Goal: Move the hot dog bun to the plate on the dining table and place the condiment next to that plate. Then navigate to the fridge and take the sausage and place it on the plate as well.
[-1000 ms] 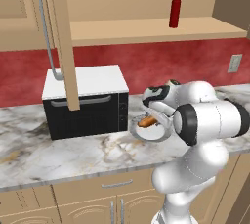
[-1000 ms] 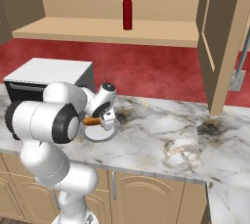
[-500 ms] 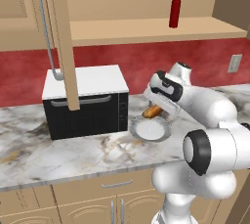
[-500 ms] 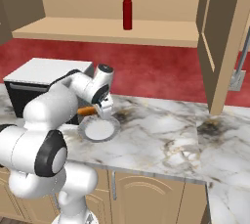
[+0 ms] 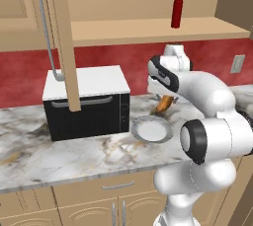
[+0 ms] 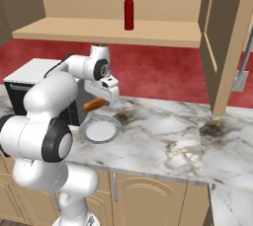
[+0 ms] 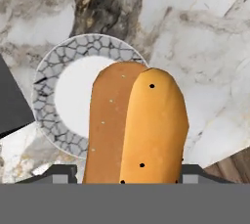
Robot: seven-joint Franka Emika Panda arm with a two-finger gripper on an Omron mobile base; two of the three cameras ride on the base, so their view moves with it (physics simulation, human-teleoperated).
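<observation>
One hot dog bun (image 7: pixel 136 125) clamped in the gripper (image 5: pixel 165 102) above one pale plate (image 5: pixel 151 129), one microwave (image 5: pixel 86 101) beside that plate, one condiment (image 5: pixel 177 11) on the shelf (image 5: pixel 148 30) above

arm (image 5: pixel 212 101): glossy white, rounded shells
joints (image 5: pixel 193 141): black rings, white caps
hand (image 6: pixel 102 88): white block, at 11 o'clock from the elbow in the left view

We see even, bright, flat rendered light across the marble counter (image 5: pixel 59 151), with only a soft shadow under the pale plate (image 6: pixel 100 130) (no glare anywhere). The bun (image 7: pixel 136 130) looms large and crisp; edges stay undistorted throughout.
</observation>
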